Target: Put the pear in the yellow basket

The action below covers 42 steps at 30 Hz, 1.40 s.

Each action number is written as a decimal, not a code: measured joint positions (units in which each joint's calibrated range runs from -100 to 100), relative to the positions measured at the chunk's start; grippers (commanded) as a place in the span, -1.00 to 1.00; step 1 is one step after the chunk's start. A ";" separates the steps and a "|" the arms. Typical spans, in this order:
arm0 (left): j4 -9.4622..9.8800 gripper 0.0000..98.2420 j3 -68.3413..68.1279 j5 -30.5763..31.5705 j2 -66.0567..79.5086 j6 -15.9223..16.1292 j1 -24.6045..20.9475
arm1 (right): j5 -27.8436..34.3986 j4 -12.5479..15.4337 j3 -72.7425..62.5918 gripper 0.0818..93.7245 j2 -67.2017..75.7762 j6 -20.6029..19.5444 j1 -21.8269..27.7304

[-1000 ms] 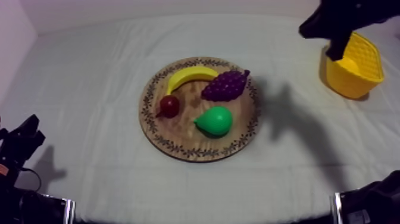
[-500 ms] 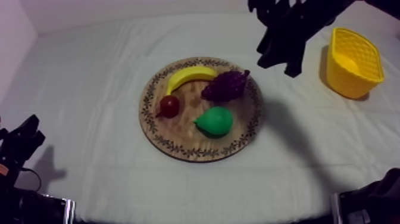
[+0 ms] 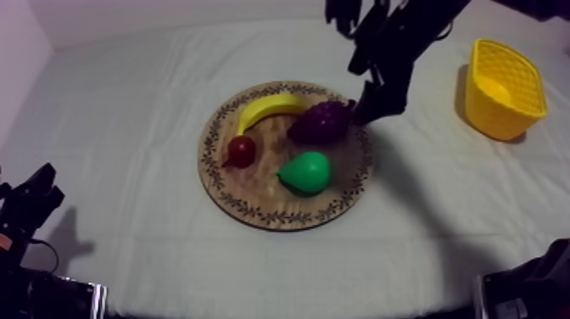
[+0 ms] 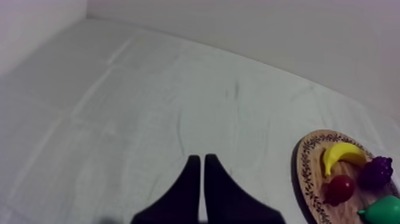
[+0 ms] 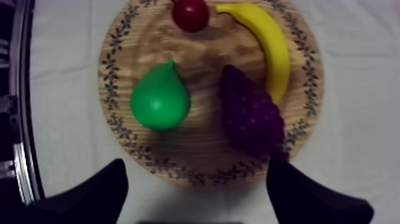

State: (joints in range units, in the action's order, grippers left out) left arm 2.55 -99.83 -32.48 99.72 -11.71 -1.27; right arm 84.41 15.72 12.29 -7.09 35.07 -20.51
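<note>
Two arms are in the top view, and the right one is clearly the nearer to the board. The right gripper (image 3: 373, 106) hangs at the wooden board's (image 3: 254, 212) rim at about 2 o'clock, just beside the tip of the bunch of grapes (image 3: 322, 123). From it the pear (image 3: 305, 172) lies between 7 and 8 o'clock, with the grapes partly in that line. The pear rests on the board at about 4 o'clock from its centre, its narrow end pointing roughly to 9 o'clock, apart from the small red fruit (image 3: 242, 151) and the banana (image 3: 270, 109). The yellow basket (image 3: 505, 89) stands well apart, at 2 o'clock from the board. The left gripper (image 3: 34, 197) sits low at its own side, far from the board.

Seen from the left wrist, the left gripper (image 4: 199, 184) has its fingers pressed together in a narrow wedge, holding nothing, over bare cloth. The board (image 4: 306, 173) is off at 3 o'clock, with the pear (image 4: 381, 210) at its near edge.

Looking down from the right wrist, the right gripper (image 5: 199, 196) has its fingers spread wide and empty, just off the board's (image 5: 113, 65) rim. The pear (image 5: 159, 100) lies at about 11 o'clock from the gap, with the grapes (image 5: 250, 116) at 1 o'clock. It is smooth, glossy green and rounded, lying on its side with the narrow end toward the red fruit (image 5: 190, 15). I judge the fingers must shift toward the pear and away from the grapes, then close across its broad belly.
</note>
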 measured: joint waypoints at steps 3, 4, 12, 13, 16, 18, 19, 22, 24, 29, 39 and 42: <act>0.00 -1.00 0.00 0.00 0.00 0.00 0.00 | 0.95 0.12 0.36 0.50 -2.23 0.59 -0.81; 0.00 -1.00 0.00 0.00 0.00 0.00 0.00 | 1.17 0.12 0.42 0.49 -3.09 0.81 -1.11; 0.00 -1.00 0.00 0.00 0.00 0.00 0.00 | 2.28 0.45 0.26 0.47 -9.92 1.46 -3.42; 0.00 -1.00 0.00 0.00 0.00 0.00 0.00 | 2.28 0.61 0.17 0.46 -10.56 1.53 -3.59; 0.00 -1.00 0.00 0.00 0.00 0.00 0.00 | 2.65 0.73 -0.31 0.45 -13.00 1.62 -4.25; 0.00 -1.00 0.00 0.00 0.00 0.00 0.00 | 2.73 1.22 -1.14 0.44 -14.75 1.66 -4.61; 0.00 -1.00 0.00 0.00 0.00 0.00 0.00 | 2.81 1.38 -1.63 0.44 -15.46 1.66 -4.70; 0.00 -1.00 0.00 0.00 0.00 0.00 0.00 | 3.30 1.84 -3.37 0.43 -18.29 1.66 -4.99; 0.00 -1.00 0.00 0.00 0.00 0.00 0.00 | 3.35 2.10 -4.54 0.42 -20.04 1.63 -5.08; 0.00 -1.00 0.00 0.00 0.00 0.00 0.00 | 3.95 2.87 -7.72 0.38 -23.69 1.57 -5.45; 0.00 -1.00 0.00 0.00 0.00 0.00 0.00 | 3.89 3.01 -8.60 0.27 -28.21 1.54 -6.16; 0.00 -1.00 0.00 0.00 0.00 0.00 0.00 | 3.38 3.07 -8.21 0.11 -28.77 1.95 -6.23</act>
State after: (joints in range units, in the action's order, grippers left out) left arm 2.55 -99.83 -32.48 99.72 -11.71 -1.27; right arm 87.79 18.79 4.08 -35.85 37.02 -26.74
